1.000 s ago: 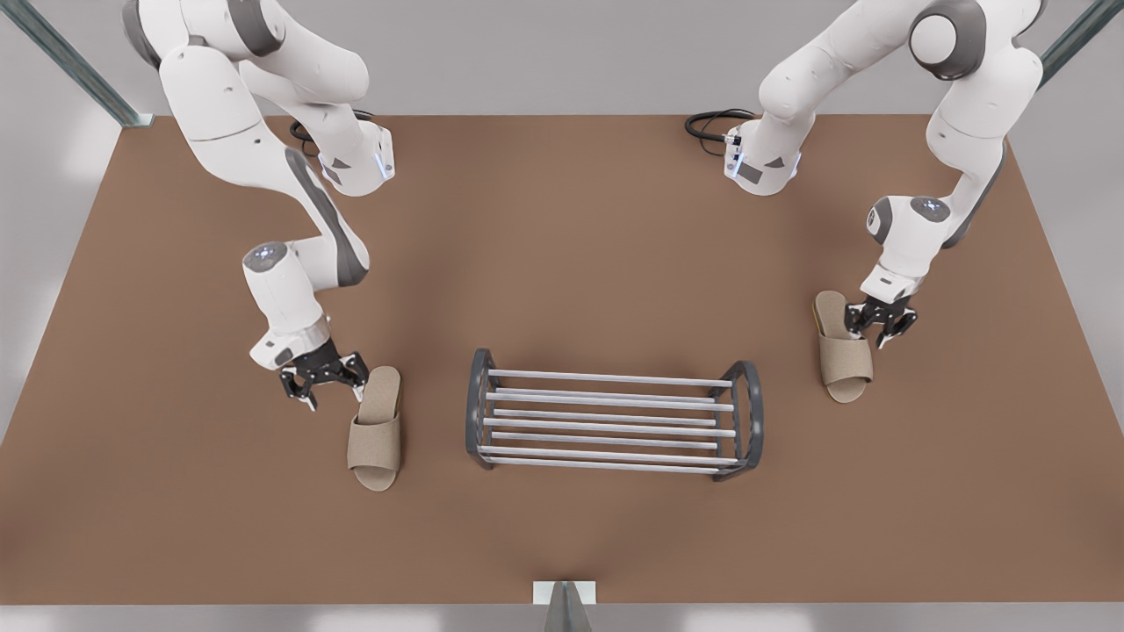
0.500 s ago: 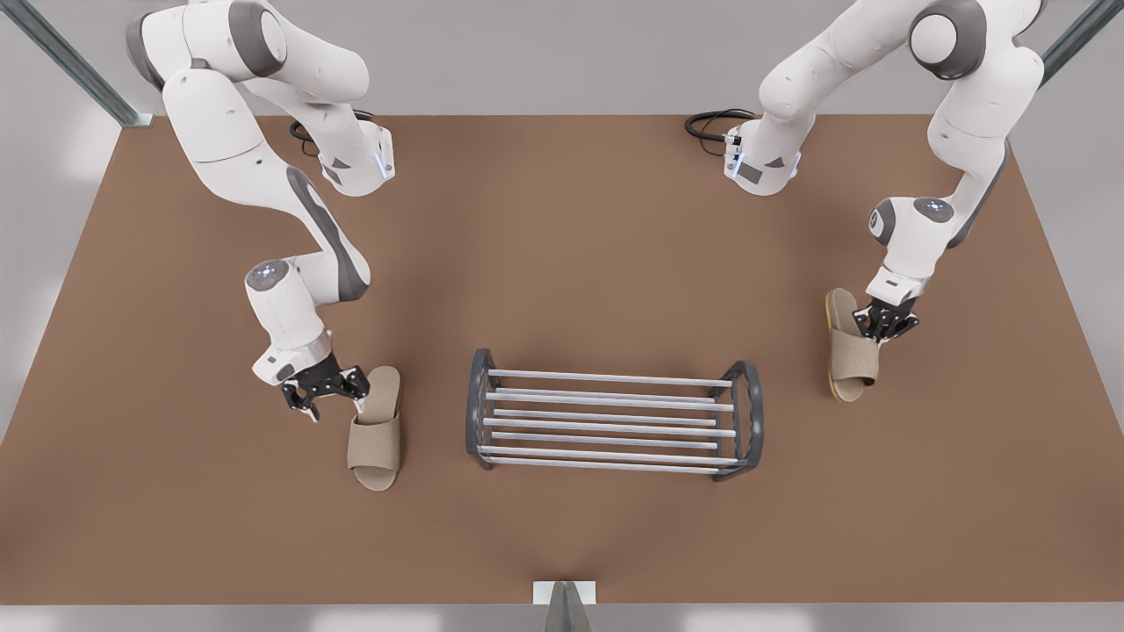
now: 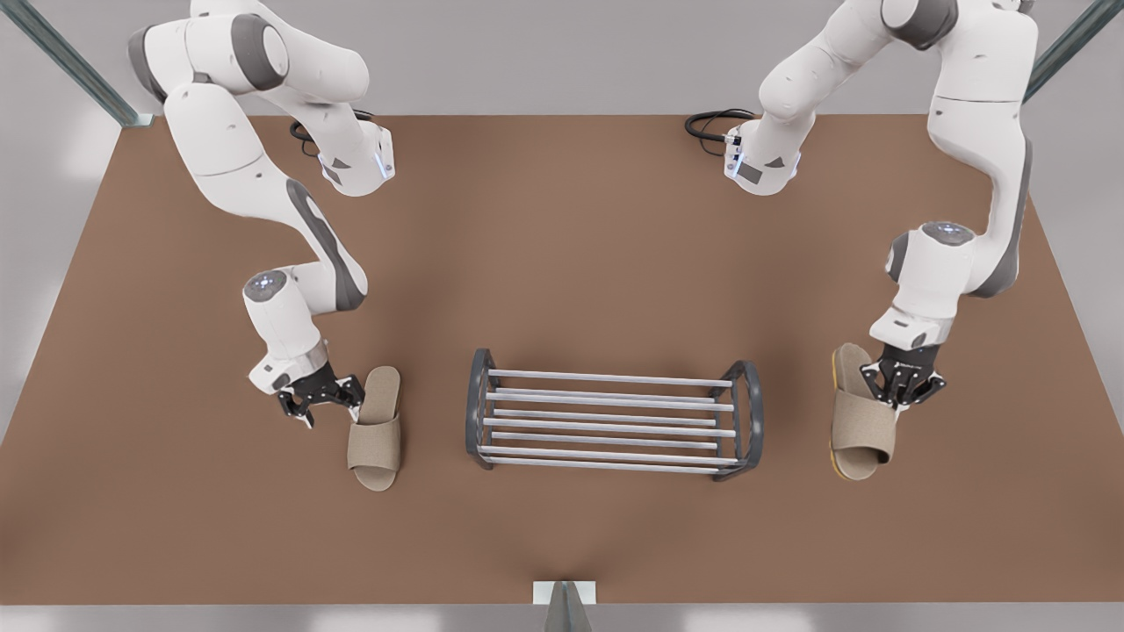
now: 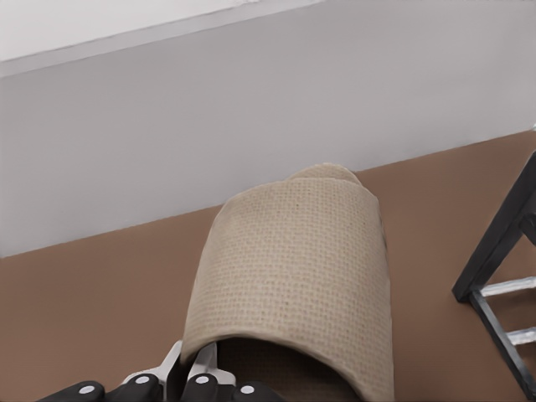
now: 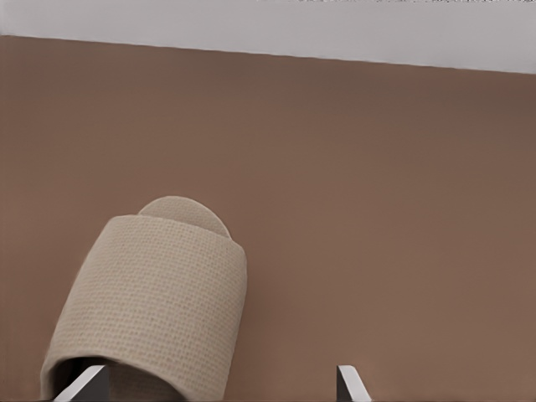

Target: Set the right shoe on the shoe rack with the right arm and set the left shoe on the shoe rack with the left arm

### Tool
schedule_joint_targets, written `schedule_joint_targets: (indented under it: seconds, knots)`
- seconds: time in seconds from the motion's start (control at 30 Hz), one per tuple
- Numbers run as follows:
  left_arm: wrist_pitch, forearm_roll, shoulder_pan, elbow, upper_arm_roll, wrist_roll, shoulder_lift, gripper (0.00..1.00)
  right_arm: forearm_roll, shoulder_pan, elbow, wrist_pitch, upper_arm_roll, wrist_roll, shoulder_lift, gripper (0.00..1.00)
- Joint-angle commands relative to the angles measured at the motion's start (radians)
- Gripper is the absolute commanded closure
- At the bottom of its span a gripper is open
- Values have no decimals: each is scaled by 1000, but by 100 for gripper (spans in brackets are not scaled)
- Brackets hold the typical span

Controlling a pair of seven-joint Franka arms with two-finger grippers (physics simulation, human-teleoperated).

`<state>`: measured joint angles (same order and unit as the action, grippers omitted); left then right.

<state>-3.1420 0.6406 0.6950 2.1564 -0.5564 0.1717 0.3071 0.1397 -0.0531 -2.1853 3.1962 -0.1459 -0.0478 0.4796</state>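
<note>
Since half a second ago my left hand [image 3: 904, 392] has carried the left shoe [image 3: 862, 430] nearer the front edge of the bench [image 3: 571, 246]. In the front view it is clamped on the shoe's side. The shoe is tilted, its tan sole edge showing, beside the shoe rack [image 3: 615, 421] on the front view's right. My right hand [image 3: 323, 405] is spread open at the heel side of the right shoe [image 3: 376, 430], which lies flat on the bench beside the rack's other end.

In the left wrist view my fingers [image 4: 201, 364] pinch the left shoe [image 4: 293, 276], with the rack's dark end [image 4: 502, 251] near.

In the right wrist view my fingers [image 5: 350, 383] stand wide apart, one at the right shoe [image 5: 151, 293].
</note>
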Motion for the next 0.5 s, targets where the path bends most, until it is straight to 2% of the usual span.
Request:
schedule_joint_targets:
  seconds: [0.0, 0.07, 0.13, 0.2, 0.27, 0.33, 0.47]
  knots:
    - [322, -9, -3, -75, -54, 269, 6, 77, -2, 9, -7, 1, 0, -49, -10, 0]
    - [457, -61, -11, -179, -129, 275, 14, 77, -2, 29, -7, 1, 0, -76, -9, 0]
    - [540, -68, -18, -217, -204, 350, 18, 77, -2, 30, -7, 1, 0, -81, -3, 0]
    - [694, -68, -95, -320, -212, 400, 12, 77, -2, 38, -4, 1, 0, -83, 8, 0]
    - [763, -65, -175, -365, -212, 483, 10, 77, -2, 35, -1, 2, 2, -83, 17, 0]
    - [933, -62, -267, -484, -211, 543, 17, 77, -2, 35, 5, 2, 9, -83, 31, 0]
    - [965, 37, -437, -495, -204, 824, 46, 77, -2, 44, 38, 4, 20, -83, 65, 0]
